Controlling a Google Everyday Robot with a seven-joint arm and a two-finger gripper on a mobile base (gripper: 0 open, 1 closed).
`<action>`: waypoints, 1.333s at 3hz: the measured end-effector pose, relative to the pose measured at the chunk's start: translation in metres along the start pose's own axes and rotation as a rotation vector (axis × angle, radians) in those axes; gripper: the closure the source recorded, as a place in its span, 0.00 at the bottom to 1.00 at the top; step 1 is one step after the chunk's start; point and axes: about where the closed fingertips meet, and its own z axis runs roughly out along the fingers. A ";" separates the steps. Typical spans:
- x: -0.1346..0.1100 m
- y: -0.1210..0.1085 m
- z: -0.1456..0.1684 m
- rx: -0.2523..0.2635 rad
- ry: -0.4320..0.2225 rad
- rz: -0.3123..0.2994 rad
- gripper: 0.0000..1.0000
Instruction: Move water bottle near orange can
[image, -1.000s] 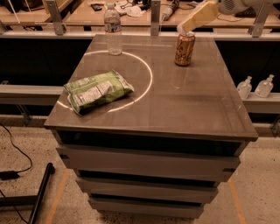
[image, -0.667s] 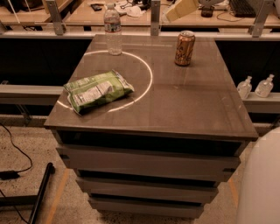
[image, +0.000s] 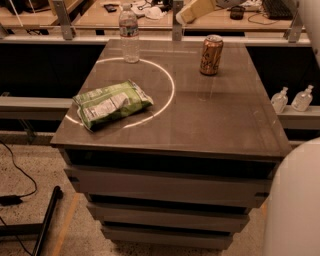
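Camera view: one water bottle, one orange can, tool top-centre.

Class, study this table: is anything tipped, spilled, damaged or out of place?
Nothing stands out. The water bottle and orange can stand upright, well apart, near the far edge. The green chip bag lies flat at the front left. The gripper hangs high above the tabletop, touching nothing.

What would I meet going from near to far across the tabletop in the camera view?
Green chip bag → orange can → water bottle. The gripper is not in this line: it shows at the top edge of the view, above and left of the can.
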 end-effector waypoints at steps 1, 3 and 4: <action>-0.014 0.005 0.026 0.017 -0.054 0.026 0.00; -0.038 0.020 0.057 0.056 -0.149 0.185 0.00; -0.038 0.024 0.073 0.042 -0.204 0.213 0.00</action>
